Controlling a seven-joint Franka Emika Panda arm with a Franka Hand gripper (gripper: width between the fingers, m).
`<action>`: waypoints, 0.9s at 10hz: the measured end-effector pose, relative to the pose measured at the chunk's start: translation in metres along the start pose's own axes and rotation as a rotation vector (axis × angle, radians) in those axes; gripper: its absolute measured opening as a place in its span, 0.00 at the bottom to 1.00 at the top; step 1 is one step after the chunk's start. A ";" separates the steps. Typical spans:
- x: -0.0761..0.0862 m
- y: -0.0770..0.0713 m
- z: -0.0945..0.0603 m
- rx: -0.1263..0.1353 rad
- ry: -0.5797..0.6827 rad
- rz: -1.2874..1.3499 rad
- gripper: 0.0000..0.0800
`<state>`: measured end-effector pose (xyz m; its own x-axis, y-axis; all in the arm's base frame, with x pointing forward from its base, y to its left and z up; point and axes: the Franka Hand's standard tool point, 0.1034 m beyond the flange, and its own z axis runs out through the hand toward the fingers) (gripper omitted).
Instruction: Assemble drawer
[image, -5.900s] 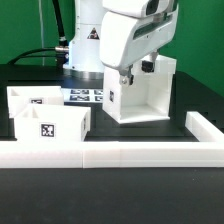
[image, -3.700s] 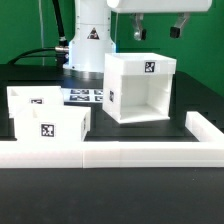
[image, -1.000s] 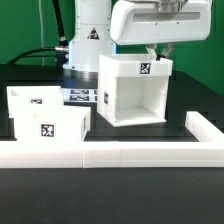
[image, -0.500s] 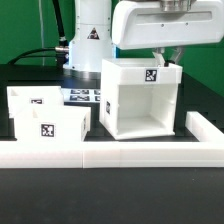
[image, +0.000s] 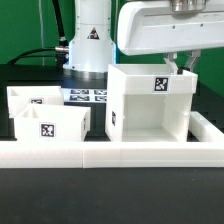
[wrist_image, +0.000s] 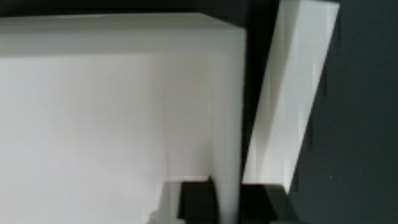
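The drawer's large white boxy housing (image: 150, 115) stands with its open side toward the front, against the long white rail (image: 110, 155), at the exterior view's right. My gripper (image: 180, 67) reaches down from above and is shut on the housing's right side wall, next to its tag. In the wrist view the two dark fingers (wrist_image: 198, 203) clamp a thin white wall of the housing (wrist_image: 294, 90). Two smaller open-top trays (image: 50, 125) (image: 30, 97) sit at the exterior view's left, apart from the housing.
The marker board (image: 85, 96) lies flat behind the trays, in front of the robot base (image: 88, 45). The rail turns a corner at the exterior view's right (image: 205, 128), close beside the housing. Black cables run at the back left.
The gripper came down from above the housing and closed on its right side wall. Since then the housing has slid toward the exterior view's right and nearer the front rail.
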<state>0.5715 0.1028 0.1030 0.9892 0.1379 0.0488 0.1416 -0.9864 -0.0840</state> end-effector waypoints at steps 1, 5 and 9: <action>0.002 0.001 0.000 0.000 0.002 0.001 0.05; 0.002 0.000 -0.001 0.000 0.003 0.022 0.05; -0.002 -0.003 -0.001 0.008 0.001 0.314 0.05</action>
<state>0.5688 0.1059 0.1037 0.9846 -0.1737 0.0200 -0.1708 -0.9799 -0.1026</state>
